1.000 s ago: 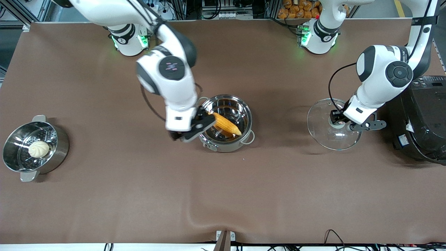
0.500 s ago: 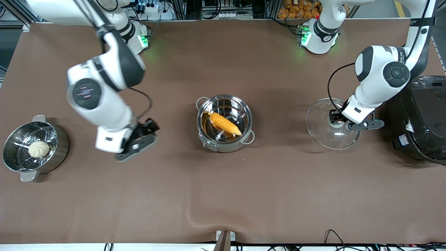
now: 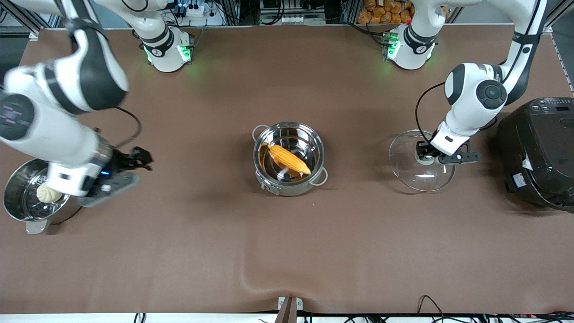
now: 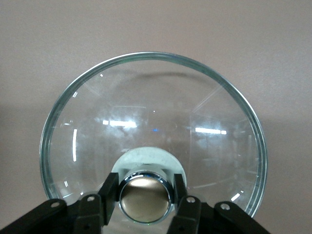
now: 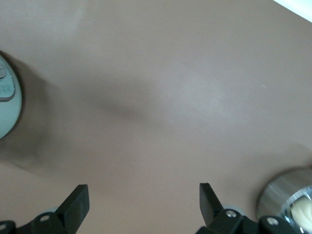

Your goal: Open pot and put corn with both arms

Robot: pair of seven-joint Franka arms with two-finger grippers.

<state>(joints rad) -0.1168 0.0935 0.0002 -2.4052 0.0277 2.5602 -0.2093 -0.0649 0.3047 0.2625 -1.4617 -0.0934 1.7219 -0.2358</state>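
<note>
Now you see the pot (image 3: 290, 158) open at the table's middle, the corn (image 3: 289, 159) lying slantwise inside it. Your left gripper (image 3: 427, 151) is clamped on the lid's knob (image 4: 145, 196), holding the lid (image 3: 419, 160) tilted over the table near the black cooker (image 3: 536, 150). Your right gripper (image 3: 134, 159), fingers spread and empty, hangs beside the steamer pot (image 3: 27, 196) with the bun (image 3: 47, 193).

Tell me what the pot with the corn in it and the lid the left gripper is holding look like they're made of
The pot looks like polished steel: its wall is mirror-bright and reflects the corn. The lid looks like clear glass, since the brown table shows through it, with a shiny metal-looking knob clamped in the left gripper.
</note>
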